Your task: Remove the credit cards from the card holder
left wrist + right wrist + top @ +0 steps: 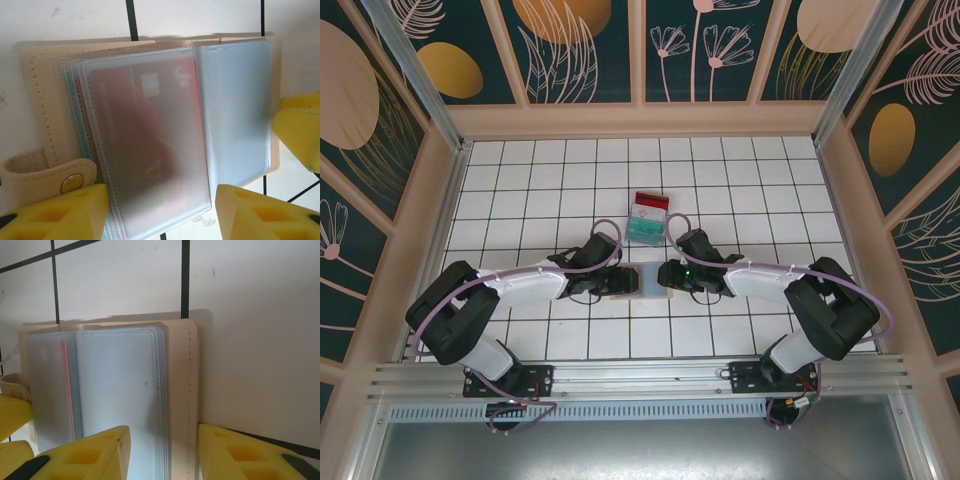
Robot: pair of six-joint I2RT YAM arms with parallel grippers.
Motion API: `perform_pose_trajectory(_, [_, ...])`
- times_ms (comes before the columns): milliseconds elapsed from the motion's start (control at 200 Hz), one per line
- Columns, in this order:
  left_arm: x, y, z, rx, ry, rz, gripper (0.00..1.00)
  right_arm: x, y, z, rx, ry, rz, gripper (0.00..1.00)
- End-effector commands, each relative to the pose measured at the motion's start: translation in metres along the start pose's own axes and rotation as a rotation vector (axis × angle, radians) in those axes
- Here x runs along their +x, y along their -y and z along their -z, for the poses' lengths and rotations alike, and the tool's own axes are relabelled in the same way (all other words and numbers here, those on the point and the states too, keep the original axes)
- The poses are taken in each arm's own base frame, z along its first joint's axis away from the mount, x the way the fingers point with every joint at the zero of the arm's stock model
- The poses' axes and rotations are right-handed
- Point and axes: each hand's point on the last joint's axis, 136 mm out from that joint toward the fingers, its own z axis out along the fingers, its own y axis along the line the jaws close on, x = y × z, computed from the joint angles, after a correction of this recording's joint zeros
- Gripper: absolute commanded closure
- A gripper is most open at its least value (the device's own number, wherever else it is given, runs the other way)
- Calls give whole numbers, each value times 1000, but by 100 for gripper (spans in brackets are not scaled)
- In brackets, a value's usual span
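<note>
The tan card holder (645,281) lies open on the tiles between my two grippers. In the left wrist view its clear sleeves fan over the cover (42,100), and the top sleeve holds a red credit card (135,125); a teal edge (76,125) peeks from a lower sleeve. My left gripper (162,215) is open, its yellow fingers straddling that sleeve's near edge. My right gripper (162,450) is open too, one finger over the empty sleeves and the other on the tile past the holder's stitched right edge (180,380). A red card (651,200) and a teal card (647,231) lie just behind the holder.
The holder's snap strap (50,172) sticks out beside my left finger. Wooden walls (640,120) ring the white tiled floor, with open tiles to the far left and far right. Both arms meet at the table's near middle.
</note>
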Motion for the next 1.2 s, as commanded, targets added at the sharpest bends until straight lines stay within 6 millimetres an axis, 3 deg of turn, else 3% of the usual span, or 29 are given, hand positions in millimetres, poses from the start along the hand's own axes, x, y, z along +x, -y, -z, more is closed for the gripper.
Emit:
perform_pose_trajectory(0, [-2, 11, -3, 35, -9, -30, 40, 8, 0, -4, -5, -17, -4, 60])
perform_pose_trajectory(821, [-8, 53, 3, 138, -5, -128, 32, 11, 0, -6, 0, -24, -3, 60])
perform_pose_trajectory(1196, [-13, 89, -3, 214, -45, -206, 40, -6, 3, 11, 32, 59, -13, 59])
